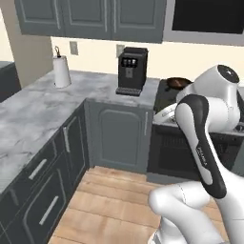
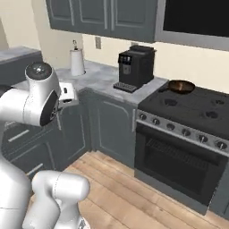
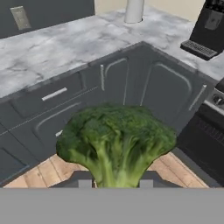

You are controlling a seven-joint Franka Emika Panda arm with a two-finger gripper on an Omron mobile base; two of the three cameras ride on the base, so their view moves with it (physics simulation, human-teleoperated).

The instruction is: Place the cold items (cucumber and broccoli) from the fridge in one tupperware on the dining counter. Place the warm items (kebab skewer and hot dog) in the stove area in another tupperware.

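One item in hand: the broccoli (image 3: 116, 142) sat stalk-down between the gripper (image 3: 112, 183) tips in the hand view, its green crown upright and blocking most of what lay below.
Gripper state: the jaws were drawn in and clamped on the broccoli stalk.
Where the load was: carried in the air over the wooden floor (image 1: 114, 200), in front of the grey lower cabinets (image 3: 131, 87), not resting on anything.
Surroundings: marble counter (image 1: 43, 109) with a paper towel roll (image 1: 61, 71) and a coffee machine (image 1: 132, 70); the stove (image 2: 192, 112) beside it carried a pan (image 2: 181, 86).
Done, by my reading: the broccoli had been picked up, so the first cold item was under way.
Left: setting the broccoli in a tupperware on the dining counter, then the cucumber, then the kebab skewer and hot dog into a second one.
Unclear: whether the pan held any of the warm items; it was too small to tell.
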